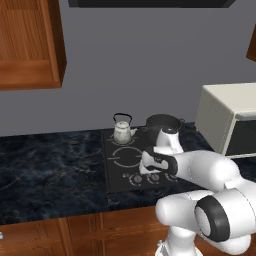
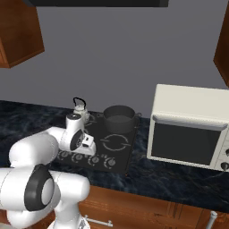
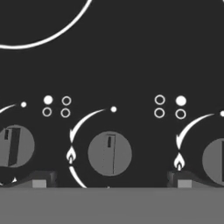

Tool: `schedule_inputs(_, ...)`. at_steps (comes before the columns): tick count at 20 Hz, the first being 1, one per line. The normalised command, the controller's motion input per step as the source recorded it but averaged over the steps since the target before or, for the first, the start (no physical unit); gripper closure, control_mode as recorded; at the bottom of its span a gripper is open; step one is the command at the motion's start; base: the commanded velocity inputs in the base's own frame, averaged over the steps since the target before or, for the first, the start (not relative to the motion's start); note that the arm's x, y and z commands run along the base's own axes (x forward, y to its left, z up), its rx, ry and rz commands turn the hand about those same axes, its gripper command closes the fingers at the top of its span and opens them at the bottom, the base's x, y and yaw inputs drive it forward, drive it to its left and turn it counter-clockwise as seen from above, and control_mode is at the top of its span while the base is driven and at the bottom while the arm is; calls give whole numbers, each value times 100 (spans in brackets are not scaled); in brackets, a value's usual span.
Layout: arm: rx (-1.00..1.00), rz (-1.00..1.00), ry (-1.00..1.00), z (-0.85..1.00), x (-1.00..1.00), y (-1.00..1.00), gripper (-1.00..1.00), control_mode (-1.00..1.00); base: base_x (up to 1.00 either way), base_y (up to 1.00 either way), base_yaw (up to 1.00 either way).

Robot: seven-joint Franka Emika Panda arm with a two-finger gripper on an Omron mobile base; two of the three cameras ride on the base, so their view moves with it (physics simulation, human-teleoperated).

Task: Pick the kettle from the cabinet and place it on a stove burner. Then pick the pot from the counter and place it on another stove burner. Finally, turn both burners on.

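The silver kettle (image 1: 122,131) (image 2: 79,108) stands on the back-left burner of the black cooktop (image 1: 116,180) (image 2: 129,150). Beside it, on the back-right burner, sits the dark grey pot (image 1: 162,122) (image 2: 119,118). My gripper (image 1: 150,172) (image 2: 88,151) (image 3: 111,180) points down at the knob row along the cooktop's front edge. It is open and holds nothing. In the hand view its fingertips (image 3: 39,179) stand on either side of the middle knob (image 3: 109,154), with another knob (image 3: 15,146) on the left and one (image 3: 216,159) on the right. A burner ring (image 3: 65,30) curves across the top left.
A white microwave (image 1: 227,117) (image 2: 190,127) stands on the dark marble counter (image 1: 50,170) (image 2: 179,179) right of the cooktop. A reddish-brown wall cabinet (image 1: 30,45) hangs at upper left. Wooden drawers (image 1: 100,230) run under the counter.
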Motion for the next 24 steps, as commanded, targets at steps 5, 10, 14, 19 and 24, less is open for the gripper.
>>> schedule_inputs(5,0,0,2,-19,7,0,-100,-100,0,0,0)
schedule_inputs(10,0,0,1,-17,7,0,-100,-100,0,0,0)
schedule_inputs(14,0,0,0,-14,0,0,-100,-100,0,0,0)
schedule_inputs(19,0,0,0,-7,0,0,-100,-100,0,0,0)
schedule_inputs(24,0,0,0,-8,2,4,100,-100,0,0,0)
